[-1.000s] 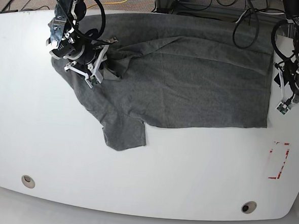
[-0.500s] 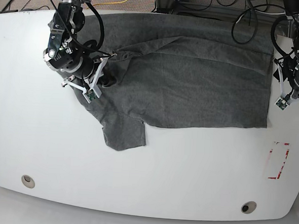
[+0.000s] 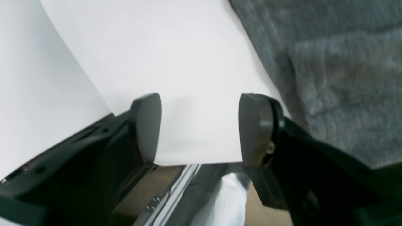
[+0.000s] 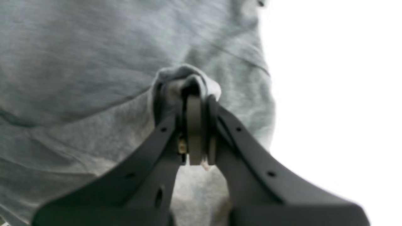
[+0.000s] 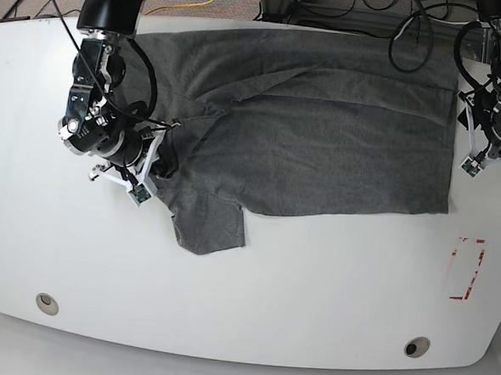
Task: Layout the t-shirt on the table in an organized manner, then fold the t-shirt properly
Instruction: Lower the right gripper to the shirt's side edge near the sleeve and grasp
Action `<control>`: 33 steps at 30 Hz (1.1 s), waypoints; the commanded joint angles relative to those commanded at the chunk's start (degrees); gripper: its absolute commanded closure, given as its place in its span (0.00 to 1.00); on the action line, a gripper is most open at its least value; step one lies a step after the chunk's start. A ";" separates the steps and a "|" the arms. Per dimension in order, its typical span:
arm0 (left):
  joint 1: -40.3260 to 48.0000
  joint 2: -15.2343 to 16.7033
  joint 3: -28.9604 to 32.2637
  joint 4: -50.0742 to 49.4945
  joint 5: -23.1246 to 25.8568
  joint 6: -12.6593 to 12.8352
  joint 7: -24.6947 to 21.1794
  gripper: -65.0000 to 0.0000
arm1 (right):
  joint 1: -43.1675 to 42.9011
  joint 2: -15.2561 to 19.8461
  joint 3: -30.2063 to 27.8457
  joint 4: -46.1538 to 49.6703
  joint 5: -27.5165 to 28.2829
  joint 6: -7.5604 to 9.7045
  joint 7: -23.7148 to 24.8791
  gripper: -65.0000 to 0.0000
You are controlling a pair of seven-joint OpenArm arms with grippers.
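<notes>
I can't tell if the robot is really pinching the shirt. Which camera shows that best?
The right wrist view: the right tool is shut on a bunch of t-shirt. The base view shows it small; the left wrist view shows only cloth beside an open left tool.

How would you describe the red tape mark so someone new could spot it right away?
Start at the white table and follow the t-shirt's lower hem toward the side where the left gripper hangs open. Just below that corner, near the table edge, sits the red tape rectangle, the only coloured mark on the white surface.

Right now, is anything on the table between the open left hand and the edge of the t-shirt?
Nothing visible: only bare white table lies between the left hand and the t-shirt edge beside it.
</notes>
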 joint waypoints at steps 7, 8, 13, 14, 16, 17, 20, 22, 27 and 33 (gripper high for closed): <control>0.00 0.00 0.00 0.00 0.00 0.00 0.00 0.45 | 1.76 0.44 -0.09 -0.09 0.00 0.00 0.00 0.15; 0.00 0.00 0.00 0.00 0.00 0.00 0.00 0.45 | 2.11 0.44 -0.09 0.00 0.00 0.00 0.00 0.08; 0.00 0.00 0.09 0.00 -0.09 0.00 0.00 0.45 | 2.46 0.62 -0.09 2.11 0.00 0.00 -0.44 0.09; 0.00 0.00 0.09 0.00 -0.09 0.00 0.00 0.45 | 2.46 1.32 -0.09 2.73 0.00 0.00 -1.41 0.10; 0.00 0.00 0.09 0.00 -0.18 0.00 0.00 0.45 | 2.46 2.29 -0.09 3.25 0.00 0.00 -2.73 0.11; 0.00 0.00 0.09 0.00 -0.18 0.00 0.00 0.45 | 2.37 2.73 0.00 3.52 0.00 0.00 -3.25 0.13; -0.18 0.09 0.09 0.09 -0.26 0.00 -0.18 0.45 | 0.70 3.78 0.18 3.52 -0.09 0.00 -3.25 0.18; -0.26 0.18 0.09 0.18 -0.35 0.00 -0.88 0.45 | 0.35 4.75 0.18 3.52 -0.09 0.00 -3.25 0.20; -0.44 2.99 -0.97 0.26 -0.18 0.00 -5.19 0.45 | -3.16 5.71 0.26 4.22 -0.09 0.00 -3.16 0.27; -6.07 6.77 -6.33 -0.26 0.00 0.00 -5.36 0.44 | -3.87 6.77 0.44 3.87 -0.09 0.00 -1.67 0.27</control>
